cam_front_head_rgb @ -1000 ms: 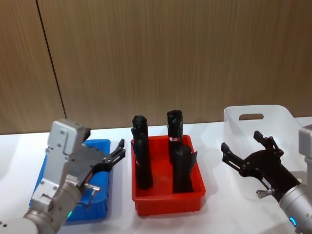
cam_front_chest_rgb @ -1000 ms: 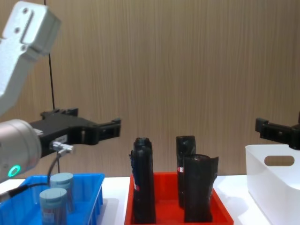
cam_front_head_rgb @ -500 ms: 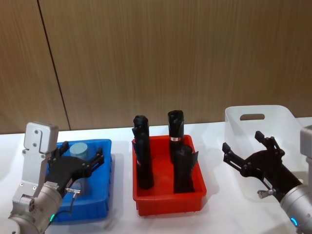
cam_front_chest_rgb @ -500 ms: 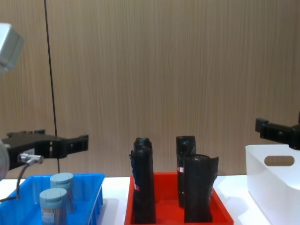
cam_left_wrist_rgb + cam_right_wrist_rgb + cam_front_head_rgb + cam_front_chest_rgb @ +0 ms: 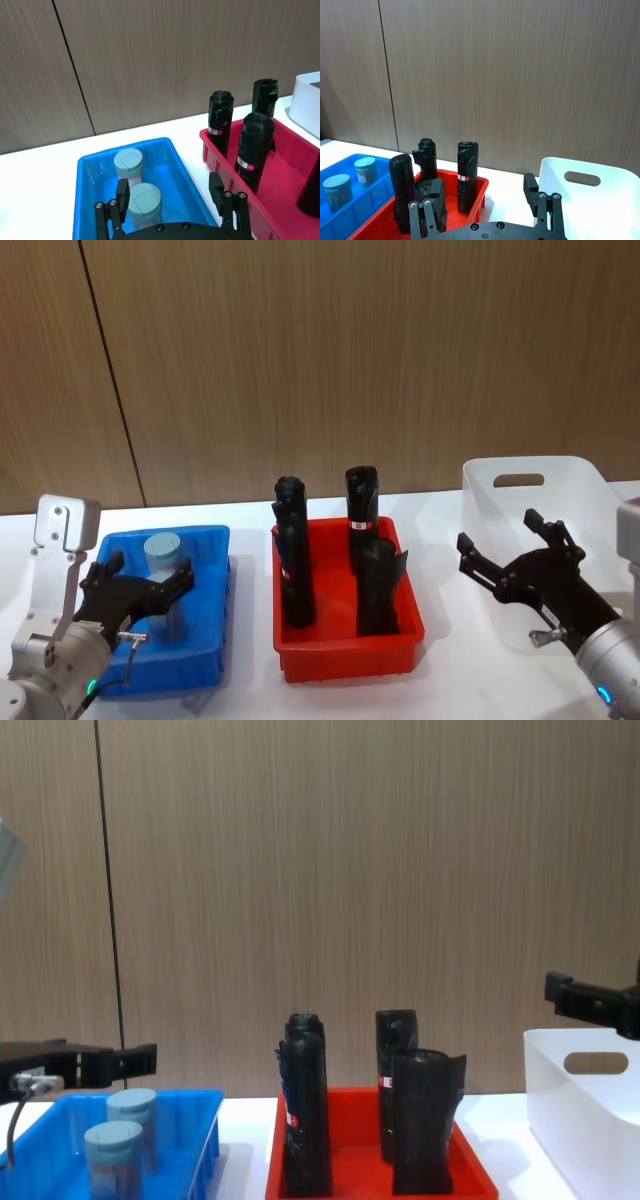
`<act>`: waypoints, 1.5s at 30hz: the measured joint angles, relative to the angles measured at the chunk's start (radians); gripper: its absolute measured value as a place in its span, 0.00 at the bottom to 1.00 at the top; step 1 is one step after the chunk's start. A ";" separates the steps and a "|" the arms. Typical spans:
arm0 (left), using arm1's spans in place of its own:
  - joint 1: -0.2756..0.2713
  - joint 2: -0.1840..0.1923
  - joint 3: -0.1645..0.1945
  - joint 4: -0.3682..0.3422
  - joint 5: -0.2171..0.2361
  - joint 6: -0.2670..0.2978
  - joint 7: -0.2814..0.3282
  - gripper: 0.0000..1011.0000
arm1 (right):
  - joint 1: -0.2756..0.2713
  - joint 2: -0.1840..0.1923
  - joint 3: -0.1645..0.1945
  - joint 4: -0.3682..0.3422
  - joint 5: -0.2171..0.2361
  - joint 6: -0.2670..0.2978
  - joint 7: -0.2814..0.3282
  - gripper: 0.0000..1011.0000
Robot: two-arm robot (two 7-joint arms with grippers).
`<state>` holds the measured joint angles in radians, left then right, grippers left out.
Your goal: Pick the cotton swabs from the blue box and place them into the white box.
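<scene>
Left gripper (image 5: 150, 578) spread, lower left over bright blue bin (image 5: 192, 531): centre on nearer grey-lidded clear swab tub (image 5: 144, 199), then descend. Right gripper (image 5: 497, 532) spread, idle lower right.

Sitting directly on the white table (image 5: 440, 535), left to right: blue box (image 5: 180, 680), red tray (image 5: 350, 660), white box (image 5: 575, 475). Standing apart, not touching.

Lower left: blue box (image 5: 212, 533) on the table (image 5: 245, 514), with two cotton swabs (image 5: 161, 546) upright inside, one behind the other.
Lower centre: tray (image 5: 345, 666) just right of the blue box, four rolls (image 5: 292, 575) standing in it.
Right edge: white box (image 5: 575, 495), apart from the tray.
Grippers: left gripper (image 5: 148, 574) over the blue box's near end; right gripper (image 5: 497, 531) before the white box.
</scene>
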<state>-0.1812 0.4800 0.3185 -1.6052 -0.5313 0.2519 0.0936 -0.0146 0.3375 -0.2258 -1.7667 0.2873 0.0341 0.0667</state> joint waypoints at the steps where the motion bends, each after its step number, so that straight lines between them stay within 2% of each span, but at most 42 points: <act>1: -0.003 -0.001 -0.001 0.005 -0.002 0.005 -0.002 0.99 | 0.000 0.000 0.000 0.000 0.000 0.000 0.000 0.99; 17: -0.068 -0.032 -0.016 0.108 -0.054 0.105 -0.070 0.99 | 0.000 0.000 0.000 0.000 0.000 0.000 0.000 0.99; 26: -0.103 -0.048 -0.023 0.171 -0.075 0.142 -0.082 0.99 | 0.000 0.000 0.000 0.000 0.000 0.000 0.000 0.99; 45: -0.199 -0.089 -0.030 0.328 -0.058 0.191 -0.115 0.99 | 0.000 0.000 0.000 0.000 0.000 0.000 0.000 0.99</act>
<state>-0.3797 0.3911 0.2884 -1.2769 -0.5893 0.4424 -0.0210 -0.0146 0.3375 -0.2259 -1.7667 0.2873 0.0341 0.0667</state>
